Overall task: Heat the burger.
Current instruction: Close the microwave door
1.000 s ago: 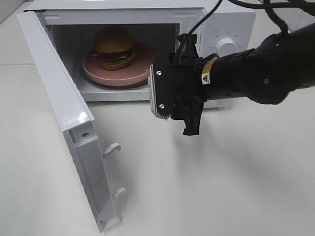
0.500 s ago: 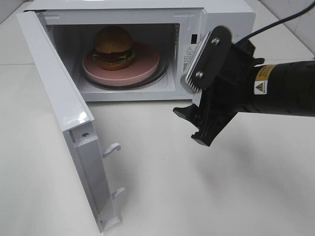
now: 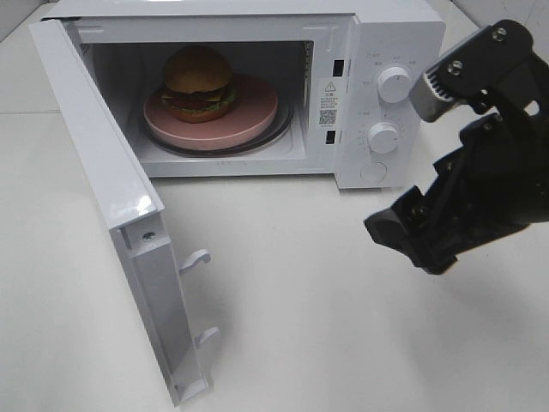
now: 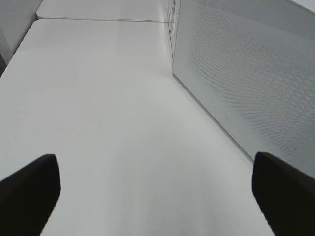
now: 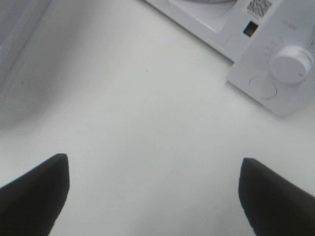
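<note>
Golden-bunned burger [image 3: 198, 83] sits in the open microwave [image 3: 390, 34]. We find left gripper [image 4: 156, 189] and right gripper [image 5: 153, 194] spread, empty. A hard door [image 3: 103, 172] push, we judge, could shift it.

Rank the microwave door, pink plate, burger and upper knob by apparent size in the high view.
1. microwave door
2. pink plate
3. burger
4. upper knob
The door's nearness to the camera exaggerates it.
</note>
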You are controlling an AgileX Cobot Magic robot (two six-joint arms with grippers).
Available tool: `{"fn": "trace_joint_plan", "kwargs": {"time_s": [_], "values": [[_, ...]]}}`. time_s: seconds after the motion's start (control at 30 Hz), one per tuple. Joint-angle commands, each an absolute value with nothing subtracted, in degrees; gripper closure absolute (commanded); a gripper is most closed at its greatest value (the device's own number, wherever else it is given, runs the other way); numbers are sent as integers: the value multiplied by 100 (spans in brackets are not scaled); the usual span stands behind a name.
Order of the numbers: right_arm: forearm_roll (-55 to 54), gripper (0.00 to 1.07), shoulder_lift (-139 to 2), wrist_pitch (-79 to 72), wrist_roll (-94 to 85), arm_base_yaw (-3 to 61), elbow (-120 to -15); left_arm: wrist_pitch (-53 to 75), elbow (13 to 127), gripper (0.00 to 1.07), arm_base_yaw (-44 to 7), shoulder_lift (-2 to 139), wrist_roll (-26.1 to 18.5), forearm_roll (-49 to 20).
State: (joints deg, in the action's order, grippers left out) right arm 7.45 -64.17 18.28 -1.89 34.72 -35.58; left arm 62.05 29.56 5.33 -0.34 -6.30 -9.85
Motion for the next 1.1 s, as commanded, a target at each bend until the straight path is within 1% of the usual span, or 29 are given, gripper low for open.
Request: {"fn": "trace_joint_plan", "kwargs": {"time_s": [0.03, 0.17, 0.33, 0.43, 0.5, 0.63, 0.7, 0.73, 0.77, 0.83, 0.87, 0.9, 0.93, 1.07, 1.1], "values": [[825, 23, -6005, 2744, -143, 3461, -3541, 6125, 2951, 9, 550, -103, -613, -991], [888, 23, -5781, 3174, -149, 3461, -3541, 6125, 2951, 9, 550, -103, -613, -991], [894, 28, -5374, 3879, 0, 3461, -3541, 6125, 2951, 9, 550, -103, -613, -991], [934, 28, -5099, 3988, 63, 3461, -3541, 6125, 2951, 9, 550, -103, -613, -991], [963, 29, -4578, 4005, 183, 3461, -3541, 6125, 2951, 9, 550, -103, -613, -991], [985, 29, -4097, 4074, 355, 3415, -3541, 6125, 2951, 9, 550, -103, -613, -991], [980, 29, -3759, 4291, 487, 3174, -3541, 6125, 2951, 9, 550, -103, -613, -991], [980, 29, -3759, 4291, 487, 3174, -3541, 6125, 2951, 9, 550, -103, -613, -991], [968, 29, -3552, 4486, 493, 2871, -3541, 6125, 2951, 9, 550, -103, -613, -991], [968, 29, -3466, 4561, 487, 2744, -3541, 6125, 2951, 9, 550, -103, -613, -991], [968, 30, -3272, 4687, 487, 2458, -3541, 6125, 2951, 9, 550, -103, -613, -991], [968, 30, -3272, 4687, 487, 2458, -3541, 6125, 2951, 9, 550, -103, -613, -991], [934, 30, -3031, 4761, 504, 2217, -3541, 6125, 2951, 9, 550, -103, -613, -991], [871, 31, -2670, 4847, 550, 1965, -3524, 6125, 2951, 9, 550, -103, -613, -991], [831, 31, -2406, 4841, 590, 1782, -3438, 6125, 2951, 9, 550, -103, -613, -991]]}}
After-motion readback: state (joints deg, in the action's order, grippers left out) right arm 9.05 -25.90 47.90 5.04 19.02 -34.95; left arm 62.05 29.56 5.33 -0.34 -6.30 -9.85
